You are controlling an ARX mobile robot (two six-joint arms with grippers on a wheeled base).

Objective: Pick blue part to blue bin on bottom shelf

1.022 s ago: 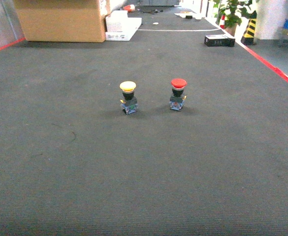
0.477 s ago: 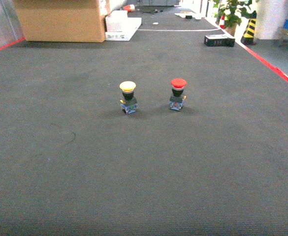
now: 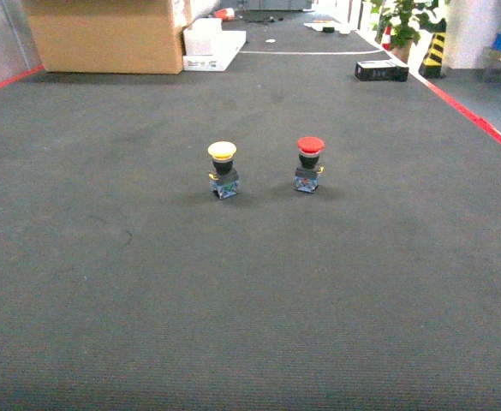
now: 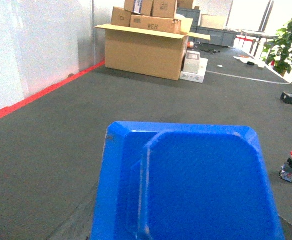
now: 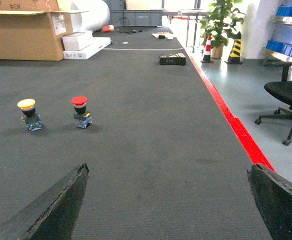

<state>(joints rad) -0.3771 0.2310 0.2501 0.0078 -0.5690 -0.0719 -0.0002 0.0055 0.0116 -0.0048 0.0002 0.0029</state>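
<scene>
Two push-button parts are seen standing upright on the dark grey carpeted table top [image 3: 250, 282], one yellow-capped [image 3: 223, 169] and one red-capped [image 3: 309, 163], side by side and apart from each other. A blue-capped part can be made out only in the left wrist view.

The table top is edged by a red line [image 3: 473, 116] on the right, with a paler floor beyond it. One large cardboard box [image 3: 104, 34] is set at the far left, with white boxes [image 3: 213, 44] beside it, a black box [image 3: 381, 70] at the far right, and a potted plant [image 3: 404, 19] behind that.

In the left wrist view the blue-capped part [image 4: 185, 185] fills the lower frame, seemingly carried at the left gripper; the jaws themselves are hidden, so their state cannot be told. Of the two standing parts, only the red-capped one is shown there, at the right edge.

In the right wrist view the right gripper [image 5: 165, 200] is seen with its jaws spread wide, nothing between them. An office chair [image 5: 290, 100] and blue crates on a shelf [image 5: 288, 14] appear more fully there.
</scene>
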